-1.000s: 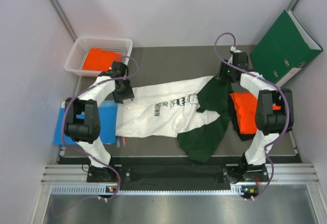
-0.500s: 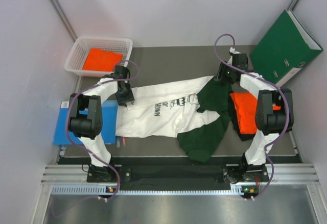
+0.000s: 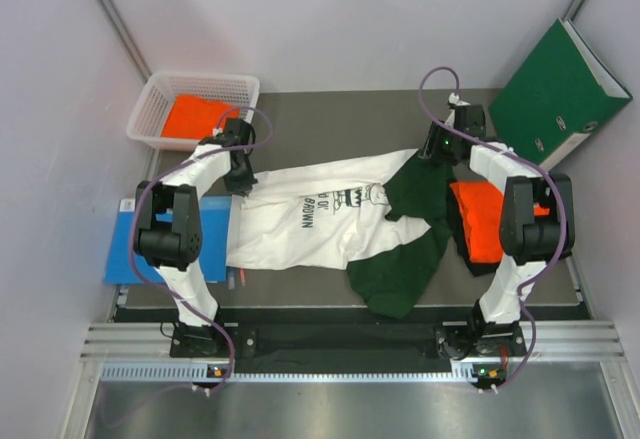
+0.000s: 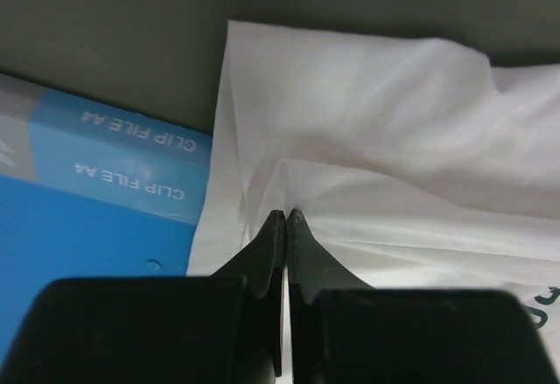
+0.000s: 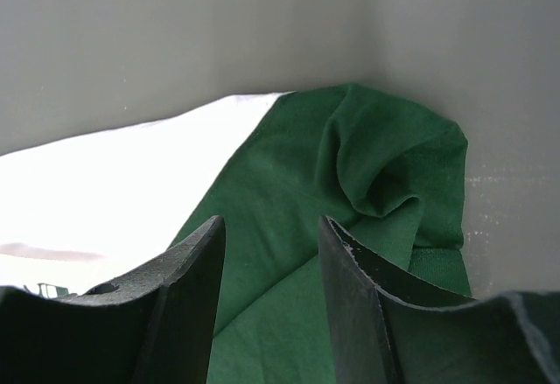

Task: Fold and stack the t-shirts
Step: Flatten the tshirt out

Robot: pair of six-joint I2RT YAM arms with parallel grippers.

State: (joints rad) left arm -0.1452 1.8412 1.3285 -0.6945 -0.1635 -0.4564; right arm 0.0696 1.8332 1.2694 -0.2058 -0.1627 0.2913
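Observation:
A white t-shirt [image 3: 310, 221] with dark green sleeves [image 3: 400, 269] and a dark chest print lies spread across the mat. My left gripper [image 3: 240, 175] is at its far left corner, and the left wrist view shows the gripper [image 4: 286, 213] shut on a pinch of white cloth [image 4: 367, 113], with creases running out from the tips. My right gripper [image 3: 441, 149] hovers open over the far green sleeve [image 5: 350, 165]; nothing lies between its fingers [image 5: 197, 253]. A folded orange t-shirt [image 3: 478, 221] rests at the right on dark cloth. Another orange t-shirt [image 3: 195, 117] lies in the basket.
A white mesh basket [image 3: 150, 99] stands at the back left. A blue clip-file book [image 3: 160, 244] lies under the shirt's left edge and also shows in the left wrist view [image 4: 79, 192]. A green binder [image 3: 555, 94] leans at the back right. Grey walls close in at the left, right and back.
My left gripper has closed on the white shirt's far left corner and shifted slightly toward the back, drawing that corner with it. The right arm has not moved.

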